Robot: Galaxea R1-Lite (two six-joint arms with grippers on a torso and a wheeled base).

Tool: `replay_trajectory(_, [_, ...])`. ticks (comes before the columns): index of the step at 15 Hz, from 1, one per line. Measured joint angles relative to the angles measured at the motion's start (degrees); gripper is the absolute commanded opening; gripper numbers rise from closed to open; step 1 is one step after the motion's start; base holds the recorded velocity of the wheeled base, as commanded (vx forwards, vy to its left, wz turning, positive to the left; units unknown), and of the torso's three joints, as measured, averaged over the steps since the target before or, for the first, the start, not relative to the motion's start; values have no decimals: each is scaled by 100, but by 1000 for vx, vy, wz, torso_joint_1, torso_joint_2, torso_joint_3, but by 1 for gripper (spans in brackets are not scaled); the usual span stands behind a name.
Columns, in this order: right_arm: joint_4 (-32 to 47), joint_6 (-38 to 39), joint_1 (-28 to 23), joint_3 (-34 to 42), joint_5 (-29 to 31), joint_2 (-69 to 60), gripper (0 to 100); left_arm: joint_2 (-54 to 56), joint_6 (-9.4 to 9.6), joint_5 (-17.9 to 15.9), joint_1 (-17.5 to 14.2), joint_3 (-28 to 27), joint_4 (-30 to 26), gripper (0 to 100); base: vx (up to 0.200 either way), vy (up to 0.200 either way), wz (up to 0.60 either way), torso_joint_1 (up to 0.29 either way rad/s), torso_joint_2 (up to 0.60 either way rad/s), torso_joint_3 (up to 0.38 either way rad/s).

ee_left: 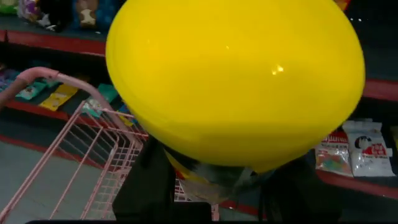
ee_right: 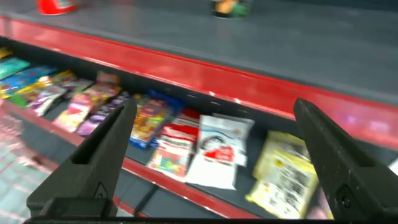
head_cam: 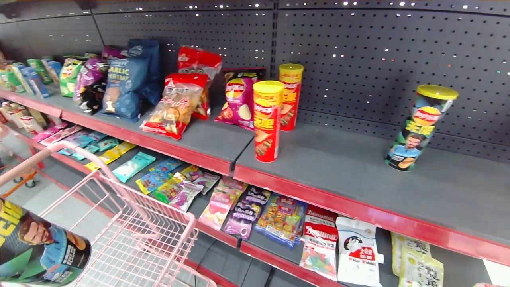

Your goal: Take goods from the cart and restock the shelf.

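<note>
Cans of chips come to four. Three stand upright on the top shelf (head_cam: 338,171): a front red can (head_cam: 267,121) near the shelf's edge, a back red can (head_cam: 290,97) just behind it by the pegboard (head_cam: 378,48), and one dark can (head_cam: 421,127) well apart to the right. All three carry yellow lids.

The fourth, the held can (head_cam: 40,249), is of the dark sort. It lies tilted at the lower left corner of the head view, in front of the pink cart (head_cam: 151,201) and well apart from the shelf. The left wrist view looks straight onto its yellow lid (ee_left: 236,81). The left gripper (ee_left: 217,183) is closed on the can's body just under that lid, with one of its dark fingers (ee_left: 146,186) on each side.

The right gripper (ee_right: 214,109) is spread wide, with nothing between its two fingers (ee_right: 93,168). It hangs before the lower shelf (head_cam: 462,267), just under the top shelf's red edge. Beyond it lie one white bag (ee_right: 217,149), one red-and-white bag (ee_right: 177,146) touching the white one, and one yellow bag (ee_right: 286,174) on the white bag's other side.

Left of the red cans on the top shelf, bags lean toward the pegboard. There are two blue bags (head_cam: 125,87), two red bags (head_cam: 175,105) and a few purple bags (head_cam: 238,101), one of the purple ones nearest the cans.
</note>
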State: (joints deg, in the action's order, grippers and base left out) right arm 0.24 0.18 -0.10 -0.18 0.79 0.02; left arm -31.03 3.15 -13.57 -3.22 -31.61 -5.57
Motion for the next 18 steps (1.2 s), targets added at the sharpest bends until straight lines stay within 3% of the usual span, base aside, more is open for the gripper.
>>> replay_trajectory(6, [5, -18, 0, 0, -1, 0, 100, 711, 533, -28, -5, -2, -877, 0, 0, 0, -600, -2, -1, -1])
replay_trajectory(10, [7, -26, 0, -2, 0, 0, 100, 992, 468, -189, -2, 5, -986, 0, 0, 0, 0, 0, 0, 0])
replay_trajectory(12, [-4, -26, -4, 0, -4, 0, 100, 1074, 534, -112, -9, 2, -984, 0, 0, 0, 0, 0, 0, 0])
replay_trajectory(16, [2, -34, -1, 0, -1, 0, 100, 1122, 1053, 22, -28, -77, -964, 0, 0, 0, 0, 0, 0, 0])
replay_trajectory(18, [2, -34, -1, 0, -1, 0, 100, 1126, 1106, 30, -28, -113, -959, 0, 0, 0, 0, 0, 0, 0])
